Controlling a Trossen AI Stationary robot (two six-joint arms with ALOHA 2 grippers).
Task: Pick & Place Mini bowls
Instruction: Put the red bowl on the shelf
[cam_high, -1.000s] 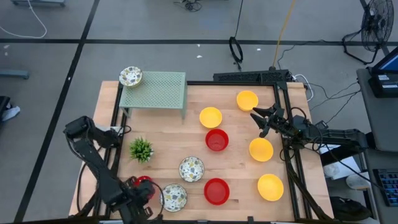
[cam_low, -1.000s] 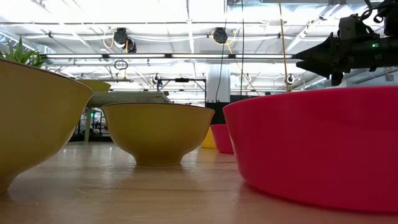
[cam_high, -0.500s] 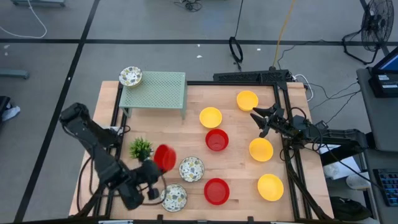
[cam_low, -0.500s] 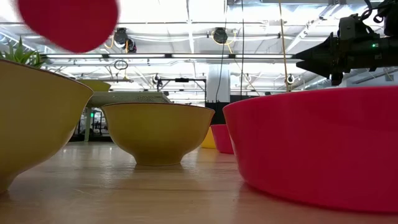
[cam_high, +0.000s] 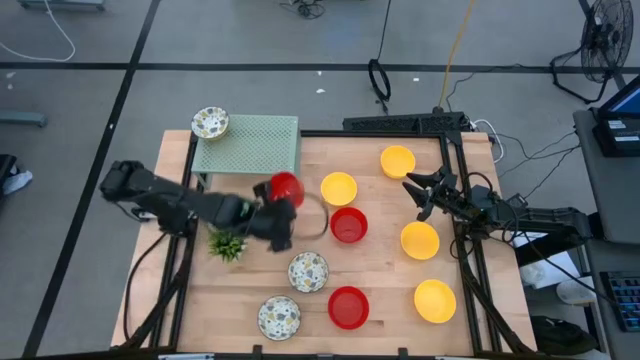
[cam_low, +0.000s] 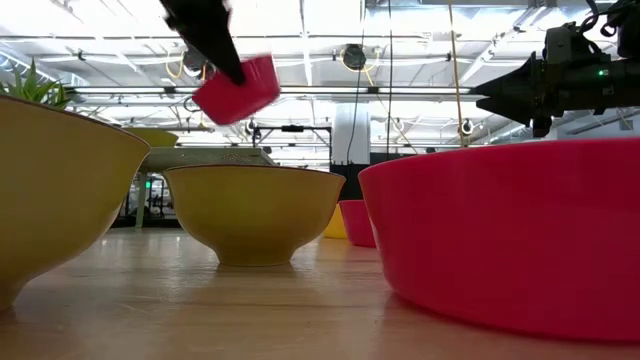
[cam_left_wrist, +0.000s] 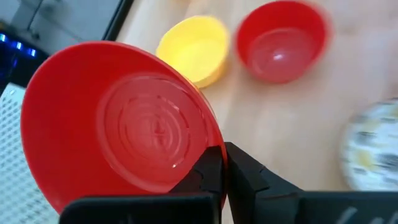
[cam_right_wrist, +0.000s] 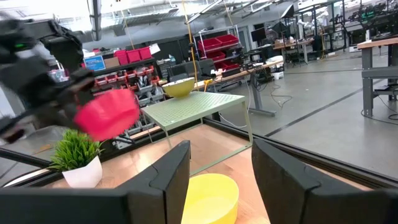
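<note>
High view: left gripper (cam_high: 278, 222) clamped a red mini bowl (cam_high: 286, 189) by its rim, above the table (cam_high: 380, 260) just beside the mesh rack (cam_high: 248, 145) and near a yellow bowl (cam_high: 338, 188). Right gripper (cam_high: 418, 195) waited at the right edge, fingers spread, empty.
Low view: the red bowl (cam_low: 237, 89) hung tilted, clear of the tabletop.
Left wrist view: fingers (cam_left_wrist: 208, 171) pinched on its rim.

Two dark jointed arms w/ blunt black fingers (cam_right_wrist: 163, 180)
</note>
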